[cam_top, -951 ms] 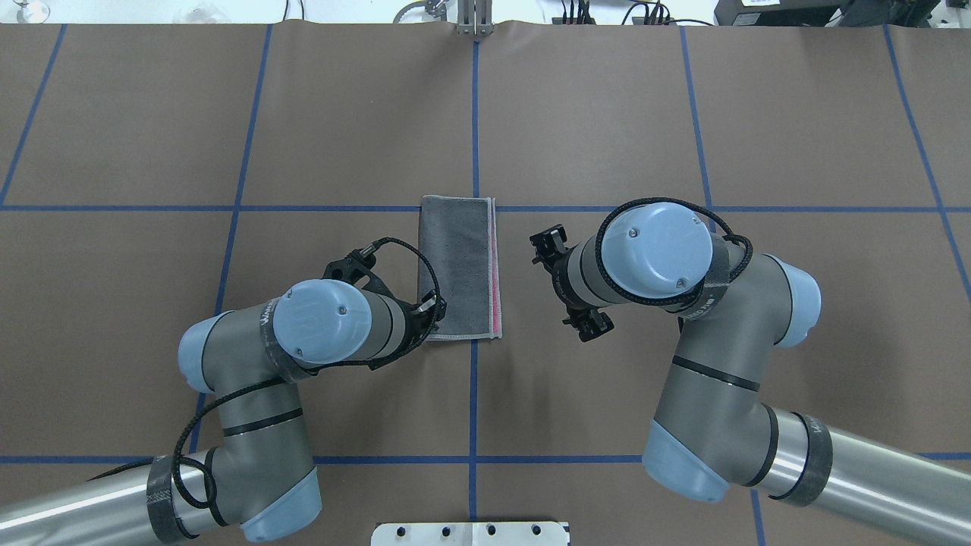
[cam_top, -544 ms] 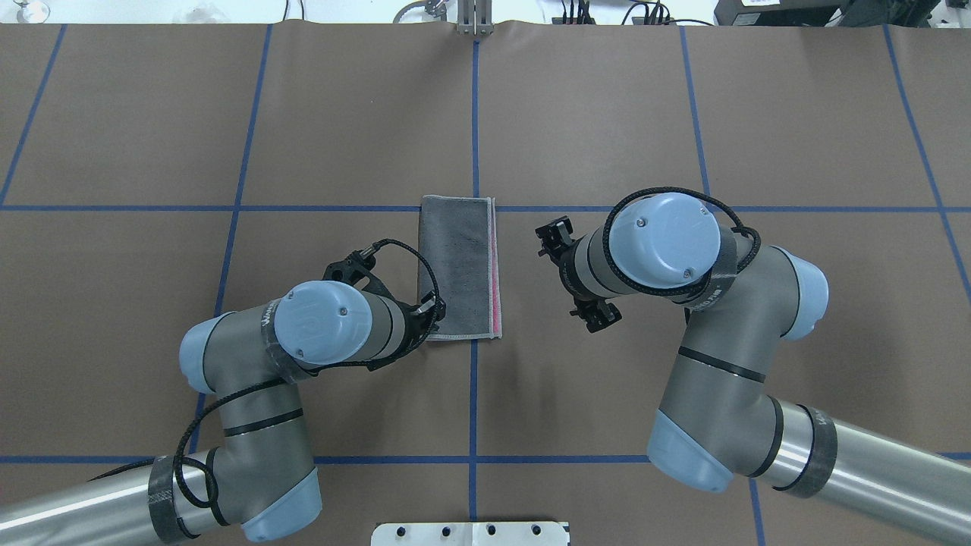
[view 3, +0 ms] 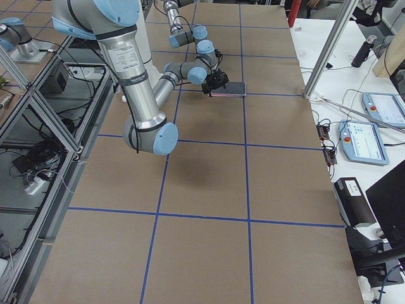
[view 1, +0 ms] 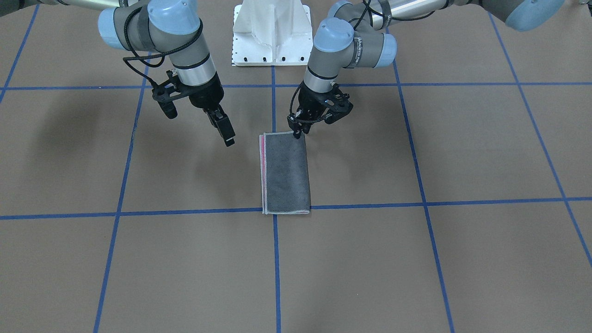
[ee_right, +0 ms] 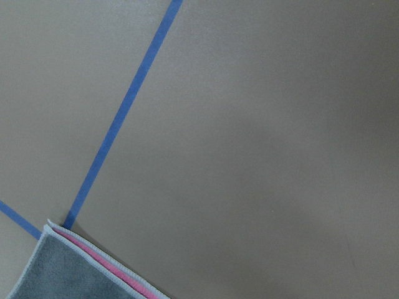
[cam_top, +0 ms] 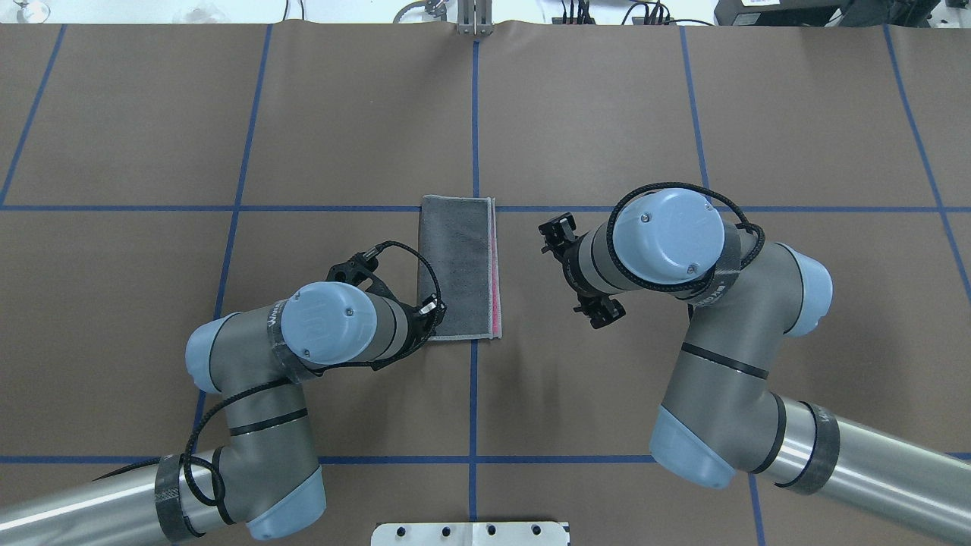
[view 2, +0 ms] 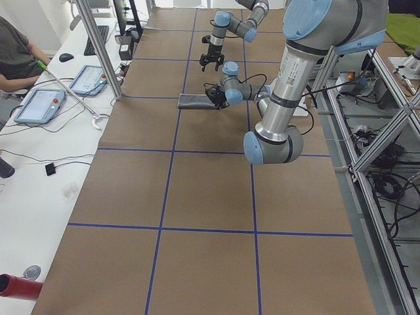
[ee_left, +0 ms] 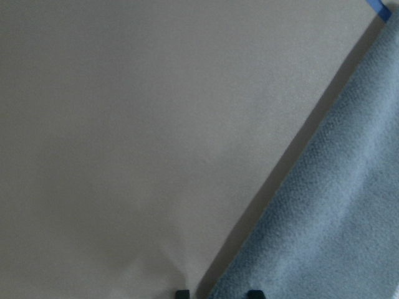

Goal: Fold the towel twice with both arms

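The towel (view 1: pixel 286 175) lies flat on the table, folded into a narrow strip. Its dark grey face is up and a pink edge shows along one long side (cam_top: pixel 497 288). My left gripper (view 1: pixel 296 135) stands at the towel's corner nearest the robot, on the folded side. In the left wrist view its fingertips (ee_left: pixel 181 293) are a little apart and straddle the towel's edge (ee_left: pixel 336 205). My right gripper (view 1: pixel 229 141) hangs above bare table beside the towel and holds nothing. Its wrist view shows only a towel corner (ee_right: pixel 68 274).
The white pedestal base (view 1: pixel 271 32) stands at the robot's side of the table. Blue tape lines (cam_top: pixel 474 121) cross the brown table cover. Side benches hold tablets (view 2: pixel 39 105) and a control box (view 3: pixel 364 139). A seated person (view 2: pixel 16 52) is at one bench.
My right arm has drifted away from the towel, to the right in the overhead view. My left arm's wrist has shifted slightly. The towel has not moved.
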You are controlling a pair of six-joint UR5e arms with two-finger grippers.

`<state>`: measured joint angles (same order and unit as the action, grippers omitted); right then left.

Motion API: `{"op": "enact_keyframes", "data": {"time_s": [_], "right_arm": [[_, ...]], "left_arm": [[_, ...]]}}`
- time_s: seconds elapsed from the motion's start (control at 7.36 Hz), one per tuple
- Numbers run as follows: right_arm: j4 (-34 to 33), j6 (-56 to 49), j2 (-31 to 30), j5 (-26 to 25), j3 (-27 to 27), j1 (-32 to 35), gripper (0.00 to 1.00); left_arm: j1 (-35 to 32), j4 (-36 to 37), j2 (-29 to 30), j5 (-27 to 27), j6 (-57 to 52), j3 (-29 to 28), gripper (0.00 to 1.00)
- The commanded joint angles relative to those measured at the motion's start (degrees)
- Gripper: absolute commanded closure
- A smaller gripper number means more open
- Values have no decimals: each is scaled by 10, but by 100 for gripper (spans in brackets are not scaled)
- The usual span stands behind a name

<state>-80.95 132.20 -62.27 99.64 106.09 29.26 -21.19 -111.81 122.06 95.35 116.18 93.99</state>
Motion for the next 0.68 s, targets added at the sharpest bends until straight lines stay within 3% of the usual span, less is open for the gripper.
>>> {"op": "enact_keyframes", "data": {"time_s": [0.0, 0.54], "right_arm": [[0, 0, 0, 0, 0, 0, 0], [-1, 0, 0, 0, 0, 0, 0]], "left_arm": [[-1, 0, 0, 0, 0, 1, 100], [-1, 2, 13, -2, 13, 16, 100]]}}
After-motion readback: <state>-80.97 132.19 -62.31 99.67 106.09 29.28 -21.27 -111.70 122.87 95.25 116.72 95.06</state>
